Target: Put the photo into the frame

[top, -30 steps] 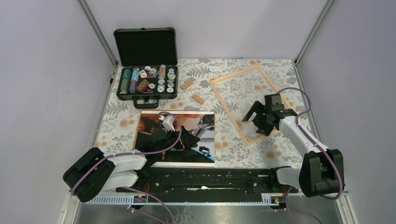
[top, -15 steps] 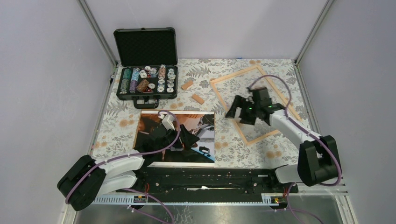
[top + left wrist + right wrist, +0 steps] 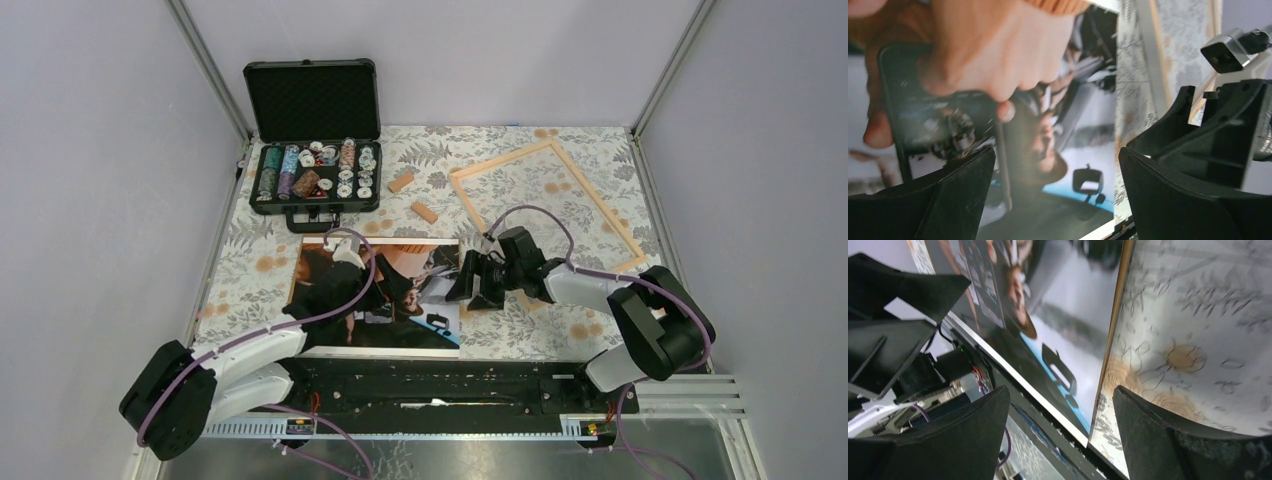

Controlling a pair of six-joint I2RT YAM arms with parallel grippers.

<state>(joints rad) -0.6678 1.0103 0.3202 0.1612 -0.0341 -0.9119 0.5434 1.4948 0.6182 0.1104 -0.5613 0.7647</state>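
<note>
The photo (image 3: pixel 345 315) lies flat and face up near the table's front edge, a dark print with orange and tan tones. My left gripper (image 3: pixel 398 293) hovers low over its middle, open, with only the picture (image 3: pixel 1038 125) between the fingers (image 3: pixel 948 195). My right gripper (image 3: pixel 462 287) is open at the photo's right edge (image 3: pixel 1048 315), one finger over the print and the other (image 3: pixel 1168 440) over the floral cloth. It holds nothing. The frame (image 3: pixel 470 195), of thin pale wooden strips, lies empty at the back right, tilted.
An open black case (image 3: pixel 350 205) of poker chips stands at the back left. Two small wooden blocks (image 3: pixel 401 182) (image 3: pixel 424 212) lie between it and the frame. A black rail (image 3: pixel 440 385) runs along the front edge. Grey walls close in both sides.
My right arm has swung left from over the frame down to the photo's right edge, and its jaws have narrowed a little. The left gripper has shifted slightly over the photo.
</note>
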